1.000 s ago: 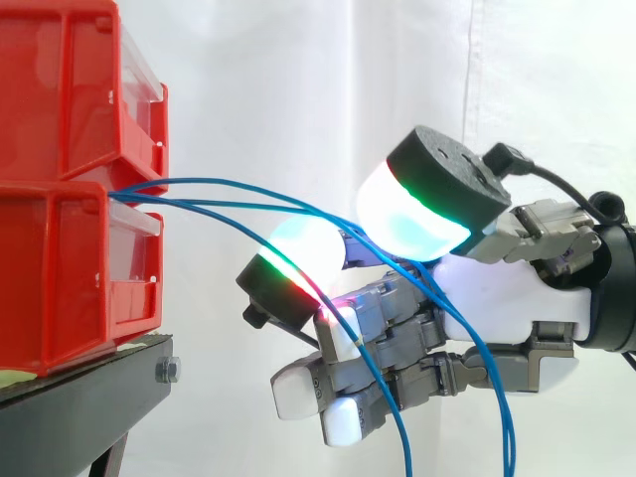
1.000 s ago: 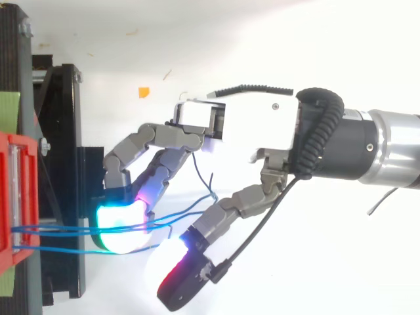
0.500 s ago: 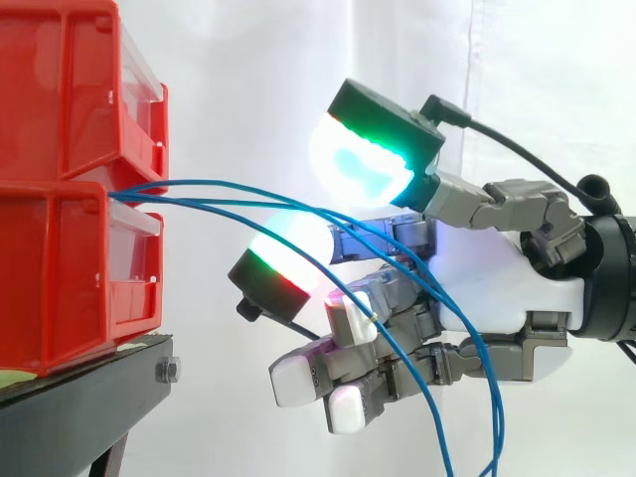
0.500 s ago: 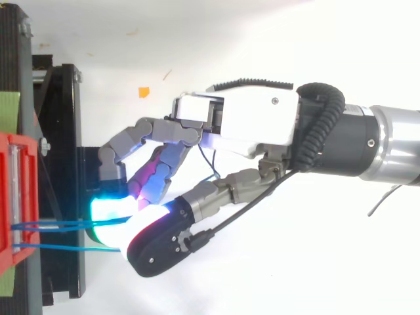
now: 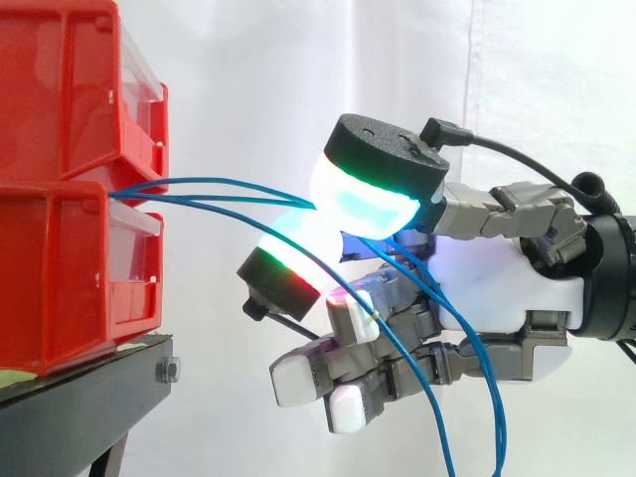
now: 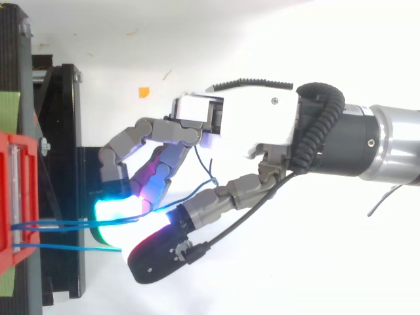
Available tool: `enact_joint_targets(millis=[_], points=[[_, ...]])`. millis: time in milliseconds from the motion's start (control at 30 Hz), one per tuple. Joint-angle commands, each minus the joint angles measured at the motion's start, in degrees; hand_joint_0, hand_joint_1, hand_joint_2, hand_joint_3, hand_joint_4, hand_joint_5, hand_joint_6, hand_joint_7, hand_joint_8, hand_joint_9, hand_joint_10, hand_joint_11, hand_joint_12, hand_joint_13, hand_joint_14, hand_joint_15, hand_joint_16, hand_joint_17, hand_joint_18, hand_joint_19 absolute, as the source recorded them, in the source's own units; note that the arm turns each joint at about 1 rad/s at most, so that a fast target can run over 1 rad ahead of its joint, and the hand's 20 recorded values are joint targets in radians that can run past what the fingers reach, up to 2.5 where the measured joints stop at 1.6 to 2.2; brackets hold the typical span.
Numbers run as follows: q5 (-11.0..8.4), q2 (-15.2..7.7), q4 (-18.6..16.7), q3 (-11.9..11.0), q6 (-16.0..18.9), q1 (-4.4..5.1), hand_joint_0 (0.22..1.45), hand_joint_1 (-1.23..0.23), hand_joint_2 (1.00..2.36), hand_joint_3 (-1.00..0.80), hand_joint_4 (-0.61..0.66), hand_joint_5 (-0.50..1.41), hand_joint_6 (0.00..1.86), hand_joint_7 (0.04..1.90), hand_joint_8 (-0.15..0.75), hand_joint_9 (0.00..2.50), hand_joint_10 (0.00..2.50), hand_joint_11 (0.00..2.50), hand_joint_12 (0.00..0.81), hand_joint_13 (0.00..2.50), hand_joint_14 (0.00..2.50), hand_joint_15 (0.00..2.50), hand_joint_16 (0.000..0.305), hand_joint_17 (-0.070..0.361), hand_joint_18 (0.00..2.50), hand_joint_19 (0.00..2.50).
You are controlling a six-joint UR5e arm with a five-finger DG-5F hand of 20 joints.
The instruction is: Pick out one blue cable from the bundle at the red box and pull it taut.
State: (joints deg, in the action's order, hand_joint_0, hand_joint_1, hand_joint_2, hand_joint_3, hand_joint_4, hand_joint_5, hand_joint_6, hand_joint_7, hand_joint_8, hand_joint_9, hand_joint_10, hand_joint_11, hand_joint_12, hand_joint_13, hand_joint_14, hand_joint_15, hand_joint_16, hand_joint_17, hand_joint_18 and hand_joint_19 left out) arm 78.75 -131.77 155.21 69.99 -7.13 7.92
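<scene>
Since half a second earlier the thumb has swung down. Its cyan-and-green pad (image 5: 363, 199) now sits just above the finger pad (image 5: 288, 266) with the red and green band, where a wide gap lay before. The hand (image 5: 497, 298) itself has barely shifted. It reaches in from the right, level with the seam between the two stacked red bins (image 5: 60, 179), apart from them. The bins stand at the right edge of the black stand (image 5: 89, 397), before the white curtain (image 5: 278, 70).

Three blue cables leave the bins at that seam. The upper two arc across to the thumb pad and go in between the two glowing pads, pinched there as far as the side view tells. The lower cable (image 5: 199, 203) slopes down across the finger pad; whether it is gripped too cannot be told. Past the pads all three cables cross the fingers and hang loose below the hand. None is taut between bins and hand. The other fingers are curled under, white pads forward. From above, thumb and finger pad meet just off the stand's edge, with all three cables running to them from the bins.
</scene>
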Motion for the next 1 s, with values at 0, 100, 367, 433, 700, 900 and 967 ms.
enact_joint_targets(millis=[0, 100, 367, 433, 700, 900, 967], points=[[0.09, -0.06, 0.0, 0.06, 0.02, -0.01, 0.62, -0.82, 1.02, -0.28, 0.07, -0.13, 0.87, 1.09, 0.259, 1.13, 0.02, 0.6, 0.325, 0.87, 0.01, 0.3, 0.047, 0.106, 0.77, 0.57], [0.0, -0.06, 0.0, 0.06, 0.02, -0.01, 0.64, -0.86, 1.02, -0.31, 0.06, -0.14, 0.88, 1.08, 0.26, 1.12, 0.02, 0.61, 0.324, 0.87, 0.01, 0.3, 0.047, 0.106, 0.77, 0.57], [0.09, -0.06, 0.18, 0.06, 0.02, -0.01, 0.54, -0.69, 1.0, -0.5, 0.12, -0.13, 0.87, 1.0, 0.267, 1.16, 0.02, 0.59, 0.331, 0.89, 0.01, 0.29, 0.049, 0.111, 0.81, 0.57], [0.09, 0.03, 0.18, 0.06, -0.07, -0.01, 0.52, -0.64, 1.0, -0.5, 0.12, -0.13, 0.86, 0.99, 0.271, 1.19, 0.02, 0.6, 0.334, 0.9, 0.01, 0.29, 0.05, 0.113, 0.82, 0.56], [0.09, 0.03, 0.18, -0.21, -0.07, -0.01, 0.6, -0.54, 1.0, -0.46, 0.08, -0.11, 0.85, 1.06, 0.259, 1.24, 0.02, 0.62, 0.319, 0.92, 0.01, 0.3, 0.047, 0.105, 0.8, 0.6], [0.09, 0.03, 0.26, -0.21, -0.07, -0.01, 0.59, -0.66, 1.02, -0.27, 0.09, -0.1, 0.86, 1.13, 0.268, 1.26, 0.02, 0.62, 0.324, 0.92, 0.01, 0.31, 0.047, 0.106, 0.8, 0.6], [0.09, 0.03, 0.26, -0.29, -0.07, -0.01, 0.58, -0.7, 1.02, -0.23, 0.08, -0.1, 0.86, 1.14, 0.274, 1.25, 0.02, 0.61, 0.326, 0.92, 0.01, 0.32, 0.048, 0.107, 0.81, 0.6]])
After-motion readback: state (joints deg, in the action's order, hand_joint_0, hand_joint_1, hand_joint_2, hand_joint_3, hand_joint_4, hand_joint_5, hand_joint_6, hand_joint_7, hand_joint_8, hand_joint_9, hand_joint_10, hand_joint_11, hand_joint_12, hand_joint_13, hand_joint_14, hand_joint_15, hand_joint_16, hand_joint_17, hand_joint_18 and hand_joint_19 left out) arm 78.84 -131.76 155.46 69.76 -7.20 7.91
